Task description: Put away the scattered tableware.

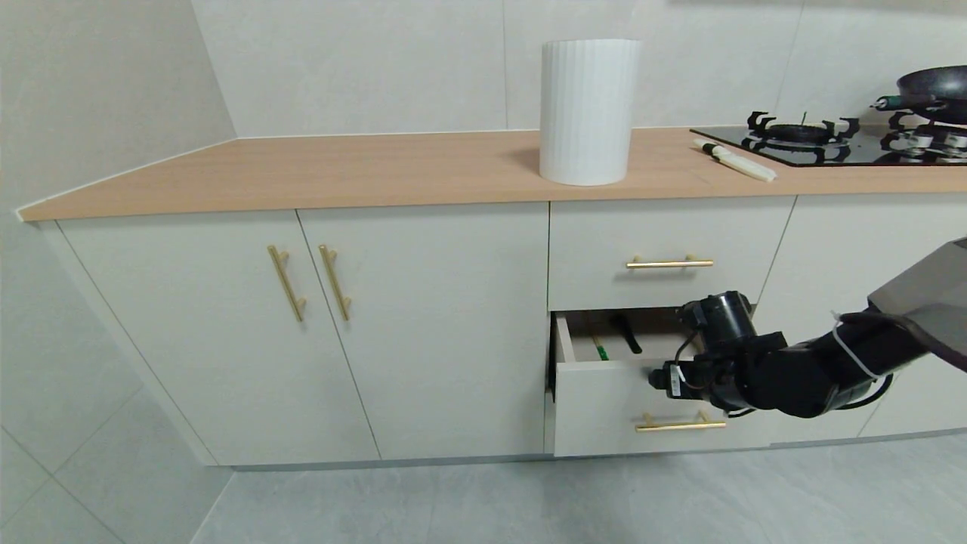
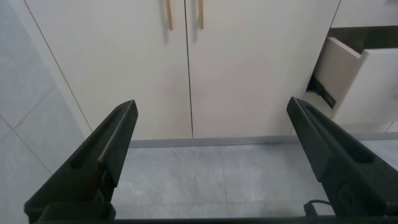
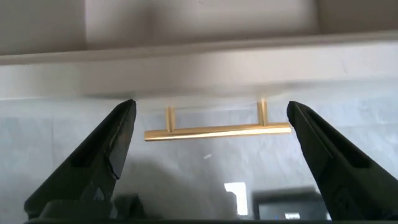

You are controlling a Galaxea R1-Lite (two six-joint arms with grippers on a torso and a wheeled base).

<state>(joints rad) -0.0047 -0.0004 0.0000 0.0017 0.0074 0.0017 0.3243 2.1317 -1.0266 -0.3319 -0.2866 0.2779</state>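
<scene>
A white utensil with a dark handle (image 1: 734,160) lies on the wooden counter (image 1: 378,170) beside the hob. Below it the lower drawer (image 1: 604,393) stands partly pulled out. Inside lie a black-handled utensil (image 1: 625,333) and a thin green-tipped one (image 1: 599,348). My right arm (image 1: 763,370) is in front of the drawer's face, just above its gold handle (image 1: 680,425). My right gripper (image 3: 210,109) is open, with that handle (image 3: 217,131) lying across the gap between its fingers. My left gripper (image 2: 211,106) is open and holds nothing, low before the cabinet doors (image 2: 186,56).
A tall white ribbed canister (image 1: 587,112) stands on the counter above the drawers. A black hob (image 1: 831,143) with a dark pan (image 1: 933,87) is at the far right. The upper drawer (image 1: 668,249) is closed. Grey tiled floor (image 1: 529,499) lies in front.
</scene>
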